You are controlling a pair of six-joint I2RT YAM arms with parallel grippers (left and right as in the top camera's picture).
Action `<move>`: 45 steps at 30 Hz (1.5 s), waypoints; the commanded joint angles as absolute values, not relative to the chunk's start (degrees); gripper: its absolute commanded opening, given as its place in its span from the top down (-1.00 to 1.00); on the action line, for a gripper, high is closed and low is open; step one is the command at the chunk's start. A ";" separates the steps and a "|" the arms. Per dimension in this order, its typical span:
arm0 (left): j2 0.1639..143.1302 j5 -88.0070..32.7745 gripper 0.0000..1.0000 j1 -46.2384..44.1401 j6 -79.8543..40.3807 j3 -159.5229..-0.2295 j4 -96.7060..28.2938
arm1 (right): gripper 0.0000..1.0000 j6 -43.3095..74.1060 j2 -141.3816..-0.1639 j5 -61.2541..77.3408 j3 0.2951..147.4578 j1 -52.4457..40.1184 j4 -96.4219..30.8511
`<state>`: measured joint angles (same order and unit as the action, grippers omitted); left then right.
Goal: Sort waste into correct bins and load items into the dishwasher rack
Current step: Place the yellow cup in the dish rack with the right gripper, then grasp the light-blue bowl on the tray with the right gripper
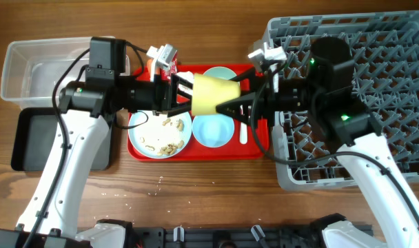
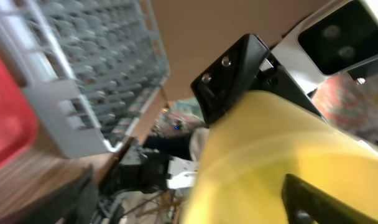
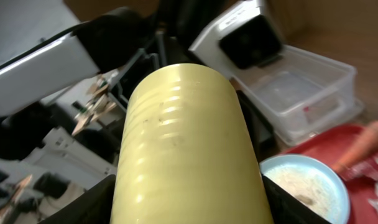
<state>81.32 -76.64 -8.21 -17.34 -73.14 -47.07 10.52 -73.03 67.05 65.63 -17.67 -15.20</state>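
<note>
dishwasher rack sits hard against the right edge of the red tray. It holds no dishes that I can see, so loading looks barely started. Both bins are left of the tray: the clear tub at the back, the black tub in front of it.

left gripper and right gripper meet above the middle of the tray with the yellow bowl lying sideways between them, clear of the tray. This reads as a handover: the rack is on the right arm's side.
- right: fingers spread wide and pressed on both flanks of the bowl body, so it is carrying the bowl
- left: one finger lies across the bowl in its wrist view, but it has let go

On the tray:
- white plate at the left end
- pale blue bowl front centre
- pale green bowl back centre, half hidden under the yellow one
- white spoon near the right end
- carrot and red wrapper at the back-left corner
- tan crumbs on the plate, so I'd expect it to need emptying before racking

Tissue spotted at the back of the tray.
</note>
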 commanded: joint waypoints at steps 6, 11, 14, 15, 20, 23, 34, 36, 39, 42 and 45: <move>81.12 -65.93 -1.00 1.30 -17.12 -73.19 -47.24 | -0.14 21.52 -64.97 20.53 65.95 2.63 -49.98; 81.12 -61.12 -1.00 0.67 -17.10 -73.19 -48.49 | -0.14 24.67 -65.93 8.32 65.93 5.61 -64.88; 81.12 -58.46 -1.00 0.19 -17.10 -73.19 -49.60 | -0.13 25.67 -68.29 4.86 65.93 5.61 -67.81; 81.12 -58.37 -1.00 0.10 -17.08 -73.19 -49.84 | -0.17 25.71 -69.56 4.89 65.93 5.61 -68.55; 81.12 -58.37 -1.00 0.10 -17.08 -73.19 -50.89 | -0.29 23.81 -77.06 9.96 65.93 5.13 -73.23; 81.12 -58.37 -1.00 0.10 -17.08 -73.19 -51.11 | -0.48 22.00 -80.47 10.61 65.93 3.95 -74.43; 81.12 -56.80 -0.99 0.10 -17.08 -73.19 -51.29 | -0.75 22.35 -70.63 15.16 69.91 -8.51 -57.25; 81.12 -54.24 -0.87 0.10 -17.08 -73.19 -52.40 | -0.63 20.36 -69.28 18.17 69.91 -11.99 -51.64; 81.06 -52.84 -0.81 0.12 -17.12 -73.19 -53.10 | -0.43 19.66 -70.81 18.46 69.84 -18.48 -47.53; 80.40 -51.42 -0.76 0.67 -17.15 -73.21 -53.19 | -0.40 21.71 -76.66 14.09 69.84 -25.82 -46.72; 77.56 -38.87 -0.73 1.91 -20.91 -73.21 -55.44 | -0.27 27.24 -84.36 6.94 69.84 -29.80 -47.68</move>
